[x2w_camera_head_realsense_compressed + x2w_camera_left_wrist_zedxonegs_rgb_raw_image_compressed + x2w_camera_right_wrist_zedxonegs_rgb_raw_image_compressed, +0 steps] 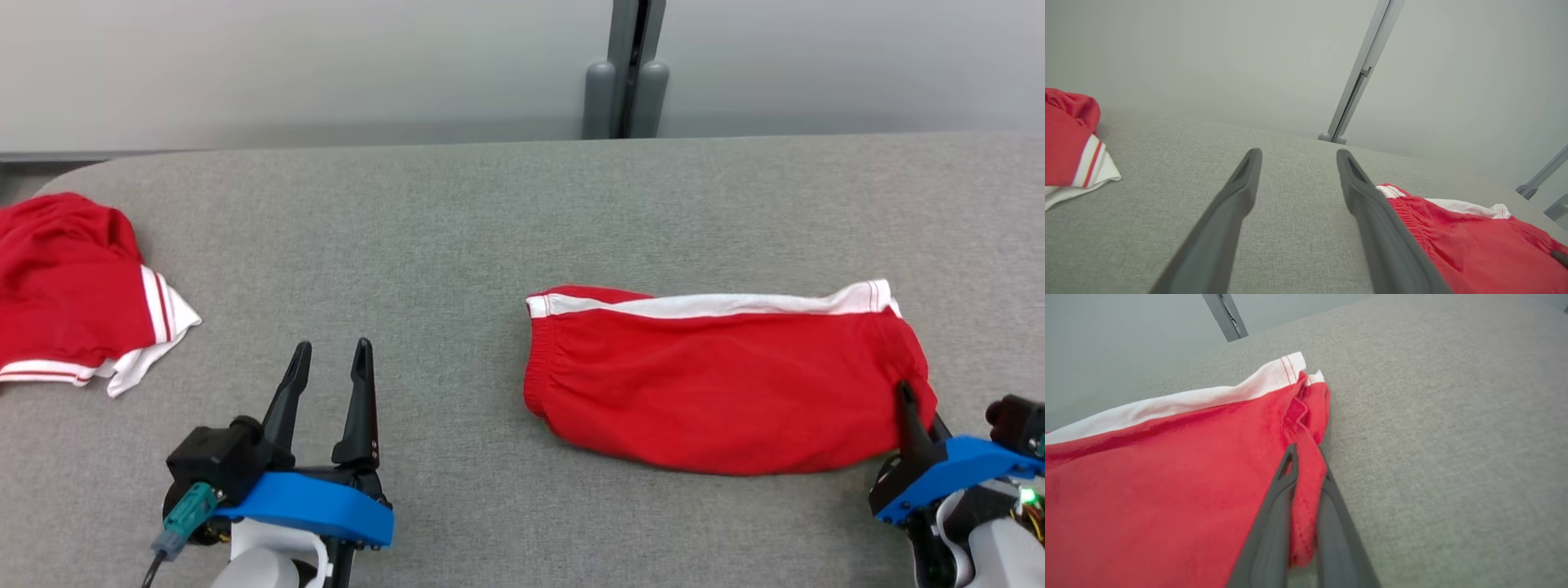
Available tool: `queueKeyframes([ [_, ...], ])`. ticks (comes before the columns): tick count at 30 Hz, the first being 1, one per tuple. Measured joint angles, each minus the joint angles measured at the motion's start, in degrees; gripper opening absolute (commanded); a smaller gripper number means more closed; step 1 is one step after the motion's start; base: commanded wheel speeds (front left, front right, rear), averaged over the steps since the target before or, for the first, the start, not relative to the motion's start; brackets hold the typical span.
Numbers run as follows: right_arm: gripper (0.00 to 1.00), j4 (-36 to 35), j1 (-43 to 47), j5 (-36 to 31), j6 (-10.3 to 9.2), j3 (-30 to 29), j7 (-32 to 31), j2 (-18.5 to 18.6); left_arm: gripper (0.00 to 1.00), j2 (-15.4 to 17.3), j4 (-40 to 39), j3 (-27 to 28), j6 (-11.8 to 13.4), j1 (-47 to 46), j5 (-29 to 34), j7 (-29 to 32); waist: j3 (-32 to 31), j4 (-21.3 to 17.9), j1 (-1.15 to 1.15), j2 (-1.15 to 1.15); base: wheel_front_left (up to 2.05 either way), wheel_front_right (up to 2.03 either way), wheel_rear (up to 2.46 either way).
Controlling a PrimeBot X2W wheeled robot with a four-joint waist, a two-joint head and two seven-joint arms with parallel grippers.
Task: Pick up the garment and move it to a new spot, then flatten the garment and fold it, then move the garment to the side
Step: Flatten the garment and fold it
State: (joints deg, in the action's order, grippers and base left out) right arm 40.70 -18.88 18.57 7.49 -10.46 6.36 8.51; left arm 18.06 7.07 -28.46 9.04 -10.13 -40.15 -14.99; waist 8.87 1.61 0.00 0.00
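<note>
Where the task's thing lies: red cotton shorts with a white hem band [718, 384], folded into a flat oblong on the right half of the grey woven-fabric worktop [490, 229], elastic waistband toward the middle, white band along the far edge.
Right gripper [1307, 461]: fingers [1271, 526] nearly closed, pinching a fold of red cloth at the shorts' right-hand edge, near the front corner.
Left gripper [332, 359]: fingers parted wide, holding nothing, over bare worktop to the left of the shorts and apart from them.
Step in hand (judged): the shorts look folded, so the pinch probably begins the next fold, right edge over to the left.
How to do it well (judged): a single pinch at one edge will let the layers slide apart if pulled quickly. A low, slow sweep over toward the waistband, keeping the layers together, should preserve the fold. Bringing the left gripper to the waistband end would steady the other edge.
Risk (judged): the woven surface may catch the lower layer and open the fold.
Other item: crumpled red garment with white stripes [65, 286], at the worktop's far left edge, well apart from the shorts.
Room: plain pale grey wall [326, 65] behind the worktop, with a grey upright post [627, 73] at its far edge.
</note>
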Motion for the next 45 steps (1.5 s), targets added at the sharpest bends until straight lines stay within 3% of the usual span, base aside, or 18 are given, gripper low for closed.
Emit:
queueKeyframes([
  [8,0.0,-6.0,3.3,-4.1,0.0,-4.2,-2.2,-2.7,1.0,-1.3,0.7,-0.2,-0.5,1.9,1.6,0.0,-1.2,-0.9,0.0,0.0,0.0,0.0,0.0],
  [13,0.0,-8.7,0.5,-7.3,-0.01,-2.3,-3.7,-4.3,1.0,-2.1,1.4,-0.4,-0.9,1.8,2.1,0.0,-1.1,0.0,0.0,0.0,0.0,0.0,0.0],
  [18,0.0,-10.6,-5.7,-6.9,0.0,8.2,-4.9,-5.4,1.0,-2.4,1.6,-0.1,-1.0,1.5,2.5,0.0,-0.8,0.7,0.0,0.0,0.0,0.0,0.0],
  [22,0.0,-9.9,-8.7,-1.0,0.0,20.7,-5.6,-5.6,1.0,-2.9,1.8,0.1,-1.2,1.1,2.9,0.0,-0.6,1.7,0.0,0.0,0.0,0.0,0.0],
  [26,0.0,-7.4,-10.3,3.6,0.0,28.8,-4.9,-5.7,1.0,-3.4,2.2,0.4,-1.5,1.0,2.9,0.0,-0.5,2.7,0.0,0.0,0.0,0.0,0.0],
  [41,0.0,-1.1,-10.9,7.0,-0.01,42.7,-0.9,-5.7,1.0,-4.2,2.7,1.8,-2.0,1.8,3.9,0.0,-1.0,3.4,0.0,0.0,0.0,0.0,0.0],
  [42,0.09,-1.1,-10.8,7.3,-0.01,43.6,-0.7,-5.7,1.0,-4.3,2.8,1.8,-2.0,1.9,3.9,0.0,-1.1,3.2,0.01,0.0,0.0,0.0,0.0],
  [43,0.38,-1.2,-10.8,7.3,0.0,44.2,-0.6,-5.7,1.0,-4.3,2.8,1.8,-2.1,1.9,3.9,0.0,-1.1,3.1,0.0,0.0,0.0,0.0,0.0],
  [44,1.0,-1.2,-10.8,7.3,0.0,44.8,-0.1,-5.7,1.0,-4.3,3.0,1.8,-2.1,1.9,4.0,0.0,-1.2,2.9,0.0,0.0,0.0,0.0,0.0],
  [45,1.0,-1.2,-10.8,7.3,-0.01,45.3,0.3,-5.7,1.0,-4.4,3.0,1.7,-2.2,1.9,4.1,0.0,-1.3,2.8,0.0,0.0,0.0,0.0,0.0],
])
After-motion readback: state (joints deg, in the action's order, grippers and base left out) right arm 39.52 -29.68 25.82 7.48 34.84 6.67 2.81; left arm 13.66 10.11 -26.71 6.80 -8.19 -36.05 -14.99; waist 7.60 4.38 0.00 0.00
